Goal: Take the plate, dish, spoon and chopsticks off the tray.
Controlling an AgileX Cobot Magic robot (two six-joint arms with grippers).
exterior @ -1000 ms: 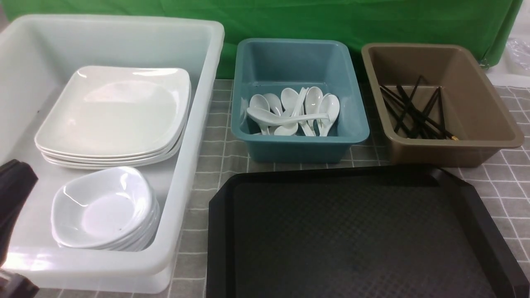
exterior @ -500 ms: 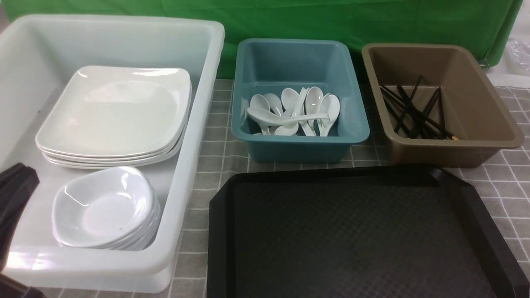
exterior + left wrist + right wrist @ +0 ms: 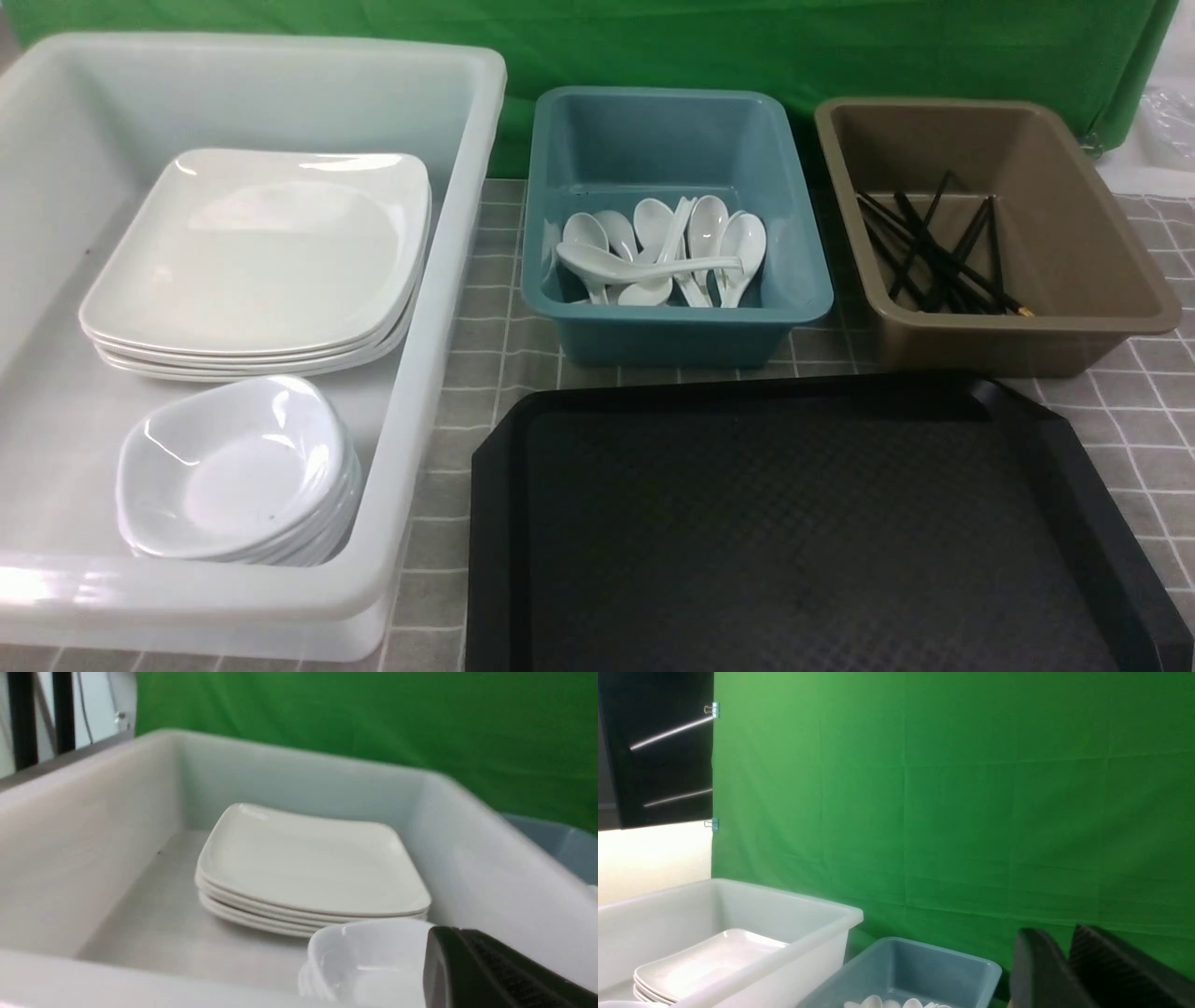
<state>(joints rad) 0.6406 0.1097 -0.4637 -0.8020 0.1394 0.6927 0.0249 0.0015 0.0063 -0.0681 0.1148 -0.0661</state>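
The white tub (image 3: 439,308) stands at the left. Inside it, the plate (image 3: 252,252) tops a stack of like plates at the far half, lying flat, its faces level. A stack of small dishes (image 3: 233,467) sits nearer the robot, just beside the plate stack.

The left gripper (image 3: 495,970) shows only in its wrist view, as one dark finger at the near edge of the tub beside the dishes. Its jaws are closed with nothing between them.

The blue tub (image 3: 672,327) stands in the middle. The spoon (image 3: 644,269) lies across the top of the other spoons, long axis running left to right, bowl to the left, handle to the right. The spoons under it lie mostly with their bowls toward the far wall.

The tray (image 3: 495,523) lies in front of the blue and brown tubs, its textured face bare.

The brown tub (image 3: 1018,341) stands at the right. The chopsticks (image 3: 934,252) lie in a crossed bundle, long axes running far-left to near-right, a gold-banded end toward the near wall.

The right gripper (image 3: 1069,961) shows in its wrist view as two dark fingers set a narrow gap apart, holding nothing.
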